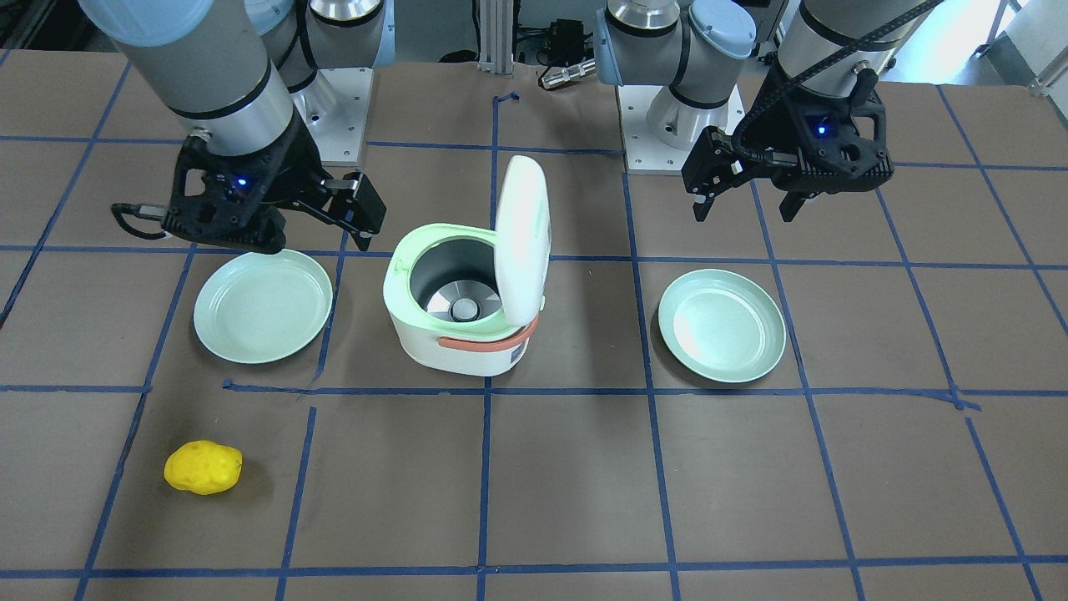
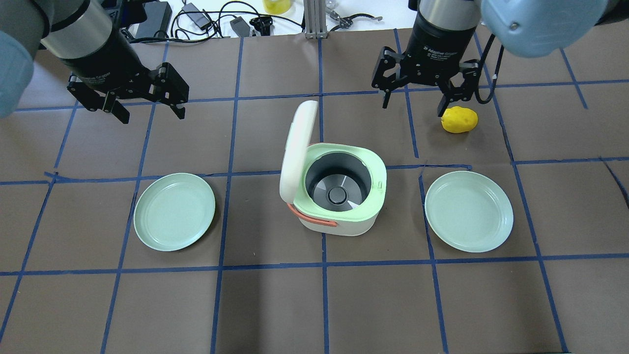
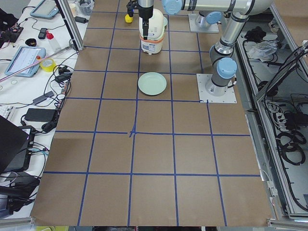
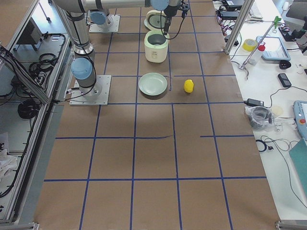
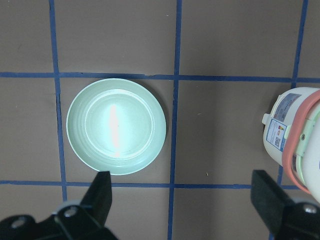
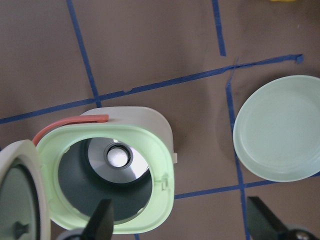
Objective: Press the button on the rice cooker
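Observation:
The white and pale green rice cooker (image 2: 339,196) stands at the table's middle with its lid (image 2: 297,147) raised upright and the grey inner pot empty. A small latch (image 2: 379,184) shows on the rim opposite the hinge; I cannot make out any other button. My left gripper (image 2: 130,101) hangs open and empty above the table, left of the cooker. In the left wrist view the left gripper (image 5: 185,200) hangs over a plate, with the cooker (image 5: 300,145) at the right edge. My right gripper (image 2: 415,98) hangs open and empty, and in the right wrist view (image 6: 182,220) it is above the cooker (image 6: 105,175).
Two pale green plates lie on either side of the cooker, one on the left (image 2: 174,211) and one on the right (image 2: 469,211). A yellow lemon (image 2: 459,119) lies beyond the right plate. Blue tape lines grid the brown table.

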`<state>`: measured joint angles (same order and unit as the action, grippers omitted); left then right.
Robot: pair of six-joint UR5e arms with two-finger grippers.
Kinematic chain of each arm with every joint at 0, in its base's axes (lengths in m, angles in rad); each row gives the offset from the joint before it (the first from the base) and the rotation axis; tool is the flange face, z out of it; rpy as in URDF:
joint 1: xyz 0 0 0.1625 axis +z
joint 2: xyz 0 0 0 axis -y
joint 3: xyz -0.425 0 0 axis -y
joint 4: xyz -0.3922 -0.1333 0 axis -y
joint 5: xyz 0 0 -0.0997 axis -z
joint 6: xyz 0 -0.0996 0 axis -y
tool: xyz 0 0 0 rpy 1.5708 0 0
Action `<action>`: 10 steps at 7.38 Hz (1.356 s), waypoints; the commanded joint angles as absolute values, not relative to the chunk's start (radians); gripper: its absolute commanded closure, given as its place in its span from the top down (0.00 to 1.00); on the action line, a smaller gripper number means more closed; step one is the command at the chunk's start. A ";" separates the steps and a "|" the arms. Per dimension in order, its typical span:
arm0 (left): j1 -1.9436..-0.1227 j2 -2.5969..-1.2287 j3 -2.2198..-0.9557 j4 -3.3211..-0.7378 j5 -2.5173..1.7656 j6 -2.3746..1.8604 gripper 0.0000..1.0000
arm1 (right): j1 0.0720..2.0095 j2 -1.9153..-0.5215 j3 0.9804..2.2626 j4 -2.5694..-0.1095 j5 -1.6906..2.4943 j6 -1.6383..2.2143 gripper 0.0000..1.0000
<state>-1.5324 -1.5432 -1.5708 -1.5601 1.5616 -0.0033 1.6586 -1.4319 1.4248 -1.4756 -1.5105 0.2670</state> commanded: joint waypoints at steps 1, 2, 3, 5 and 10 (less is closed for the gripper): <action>-1.532 -1.543 -1.571 -1.560 1.562 -0.005 1.00 | 1.596 -1.445 1.417 -1.456 -1.577 0.164 0.98; -1.532 -1.543 -1.571 -1.560 1.562 -0.003 1.00 | 1.576 -1.448 1.419 -1.427 -1.606 0.082 0.93; -1.532 -1.543 -1.571 -1.560 1.562 -0.003 1.00 | 1.557 -1.460 1.419 -1.414 -1.608 0.062 1.00; -1.532 -1.543 -1.571 -1.560 1.562 -0.003 1.00 | 1.554 -1.482 1.419 -1.367 -1.603 0.063 1.00; -1.532 -1.543 -1.571 -1.560 1.562 -0.005 1.00 | 1.554 -1.485 1.427 -1.376 -1.600 0.074 1.00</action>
<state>-1.5325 -1.5432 -1.5708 -1.5600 1.5616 -0.0034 1.5552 -1.4844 1.4264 -1.3744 -1.5987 0.0716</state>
